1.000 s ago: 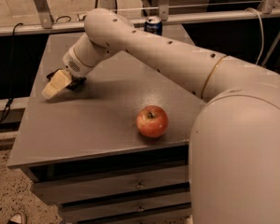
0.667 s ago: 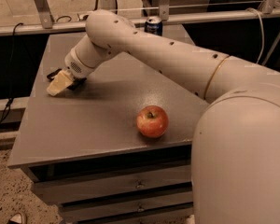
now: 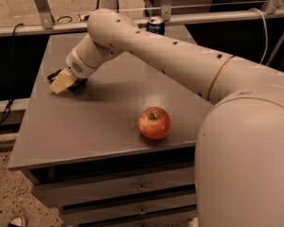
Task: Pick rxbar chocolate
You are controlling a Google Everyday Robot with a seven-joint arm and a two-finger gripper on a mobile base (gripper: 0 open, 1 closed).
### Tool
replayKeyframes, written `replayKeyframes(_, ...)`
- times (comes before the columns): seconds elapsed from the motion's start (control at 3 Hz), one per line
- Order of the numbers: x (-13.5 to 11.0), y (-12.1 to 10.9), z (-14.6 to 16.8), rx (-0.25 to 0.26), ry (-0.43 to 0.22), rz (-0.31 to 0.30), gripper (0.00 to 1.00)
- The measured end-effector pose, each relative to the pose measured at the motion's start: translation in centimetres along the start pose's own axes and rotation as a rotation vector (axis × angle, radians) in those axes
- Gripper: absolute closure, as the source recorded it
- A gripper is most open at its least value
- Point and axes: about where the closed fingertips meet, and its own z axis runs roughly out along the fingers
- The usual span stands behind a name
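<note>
The end effector (image 3: 62, 82) stays low over the counter's (image 3: 109, 126) left side; only the gripper is closing.

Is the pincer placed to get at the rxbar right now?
Likely yes: the pincer sits low over the table, right at the dark rxbar peeking out beside it. The apple and can stand well away, so nothing blocks it.
</note>
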Motion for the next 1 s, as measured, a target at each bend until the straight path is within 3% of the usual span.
replayKeyframes(0.33, -0.3, 0.02, -0.29, 0.0, 0.0, 0.0, 1.0)
replayKeyframes(1.0, -0.41, 0.02, -0.4, 0.001, 0.0, -0.001, 1.0)
